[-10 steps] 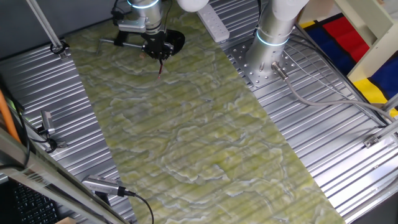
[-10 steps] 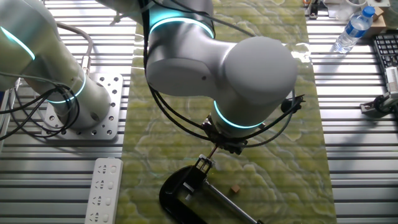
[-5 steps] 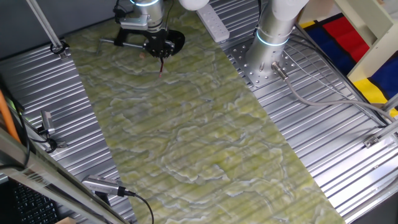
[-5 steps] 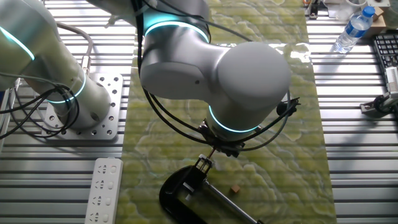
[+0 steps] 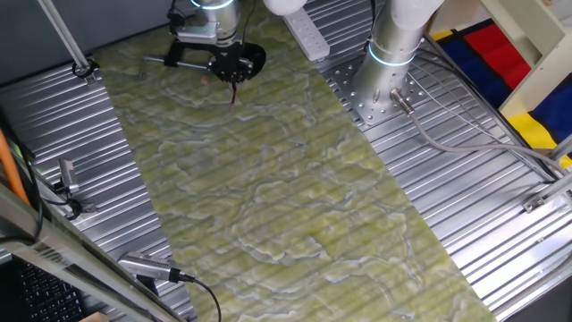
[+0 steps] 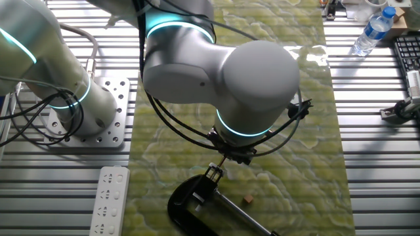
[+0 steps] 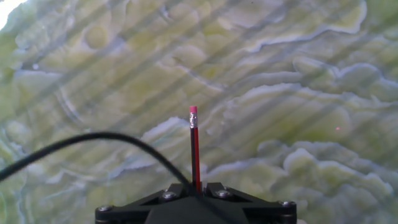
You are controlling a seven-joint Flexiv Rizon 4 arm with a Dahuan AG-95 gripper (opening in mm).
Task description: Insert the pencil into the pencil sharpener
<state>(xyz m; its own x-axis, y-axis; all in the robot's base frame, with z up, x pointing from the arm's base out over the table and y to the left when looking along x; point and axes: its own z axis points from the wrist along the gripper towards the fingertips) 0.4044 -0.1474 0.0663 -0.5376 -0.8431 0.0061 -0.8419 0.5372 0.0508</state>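
Observation:
My gripper is shut on the thin red pencil, which sticks out ahead of the fingers with its pink eraser end forward over the green mat. In one fixed view the gripper hangs at the far end of the mat with the pencil pointing down out of it. The glossy black pencil sharpener sits just behind the gripper. In the other fixed view the sharpener lies just below the arm's wrist, which hides most of the gripper. The sharpener is out of the hand view.
A white power strip lies beside the mat near the arm's base. A small brown block sits on the mat by the sharpener. A black cable crosses the hand view. A water bottle and an orange pole stand off the mat.
The gripper with the pencil has barely moved. The pencil stays held.

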